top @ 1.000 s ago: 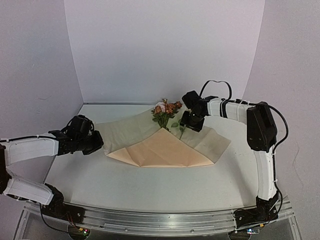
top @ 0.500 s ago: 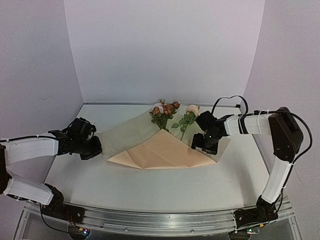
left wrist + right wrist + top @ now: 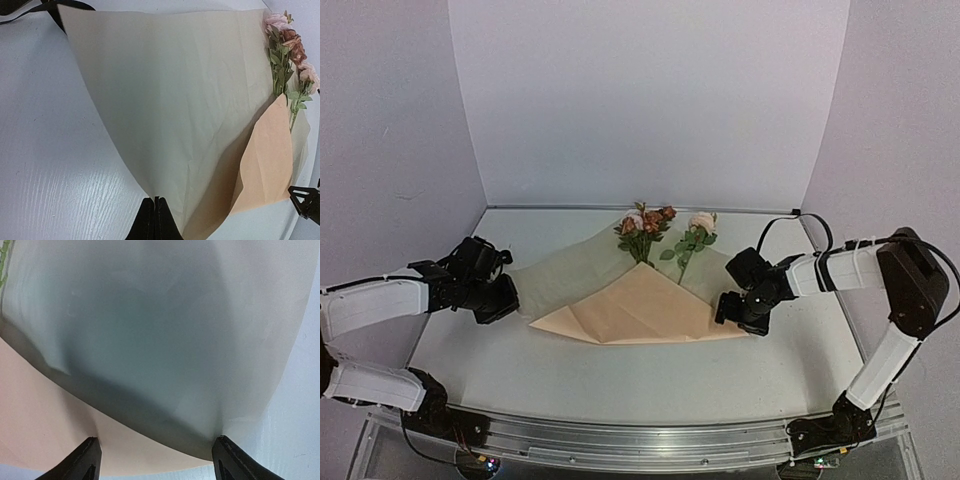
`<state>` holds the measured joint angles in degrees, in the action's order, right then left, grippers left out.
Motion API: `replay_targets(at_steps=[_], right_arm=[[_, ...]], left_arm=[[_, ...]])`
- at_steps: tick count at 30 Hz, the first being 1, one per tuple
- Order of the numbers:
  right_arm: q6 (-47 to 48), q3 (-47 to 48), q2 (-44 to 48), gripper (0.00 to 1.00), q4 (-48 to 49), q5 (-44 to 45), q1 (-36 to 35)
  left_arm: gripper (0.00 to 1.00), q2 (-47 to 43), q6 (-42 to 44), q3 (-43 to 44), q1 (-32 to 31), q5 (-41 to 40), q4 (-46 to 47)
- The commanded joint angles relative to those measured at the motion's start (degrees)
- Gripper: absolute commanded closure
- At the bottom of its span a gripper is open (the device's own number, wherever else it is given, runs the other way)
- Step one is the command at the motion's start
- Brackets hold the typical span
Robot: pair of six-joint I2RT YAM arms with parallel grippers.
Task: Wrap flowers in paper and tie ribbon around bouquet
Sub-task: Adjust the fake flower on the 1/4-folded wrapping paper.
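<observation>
The paper (image 3: 630, 305) lies across the table, its near part folded over with the tan side up and its left part showing the pale side (image 3: 175, 90). My left gripper (image 3: 505, 300) is shut on the paper's left corner (image 3: 156, 200) and holds it off the table. The flowers (image 3: 642, 225) lie at the paper's far point, with one cream rose (image 3: 700, 225) apart to their right; they also show as flowers (image 3: 285, 55). My right gripper (image 3: 735, 315) stands open at the paper's right corner, its fingers straddling the paper's edge (image 3: 156, 450). The ribbon cannot be told for sure.
A narrow black band (image 3: 20, 15) runs out from under the paper's far corner in the left wrist view; no lettering shows on it. White walls close the table at the back and on both sides. The right gripper's tip (image 3: 305, 200) shows beyond the fold.
The right gripper has left the flowers, come forward to the paper's right corner and opened wider. The cream rose now lies uncovered. The left gripper drew slightly left with its corner.
</observation>
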<state>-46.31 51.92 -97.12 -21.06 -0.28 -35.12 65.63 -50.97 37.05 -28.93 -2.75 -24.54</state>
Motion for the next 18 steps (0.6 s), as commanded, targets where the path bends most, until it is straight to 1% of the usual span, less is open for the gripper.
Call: replay_targets(at_steps=[1,13,15,18], right_arm=[[-2.3,-3.5,4.6,0.20,1.8,-0.7,-1.4],[-8.8,-10.7,12.5,0.19,0.4,-0.1,-8.8],[-8.4,-9.8,13.5,0.18,-1.3,2.0,-8.8],[-5.6,-4.0,12.2,0.17,-4.5,5.7,-8.7]], left_arm=[[1.00,-2.6,-0.9,0.1,0.4,0.2,-2.5],[1.00,-7.2,-2.8,-2.5,0.3,2.3,-6.4],[1.00,-7.5,-2.5,-2.5,0.3,2.2,-6.4],[1.00,-7.1,-1.4,-1.8,0.3,2.0,-5.0]])
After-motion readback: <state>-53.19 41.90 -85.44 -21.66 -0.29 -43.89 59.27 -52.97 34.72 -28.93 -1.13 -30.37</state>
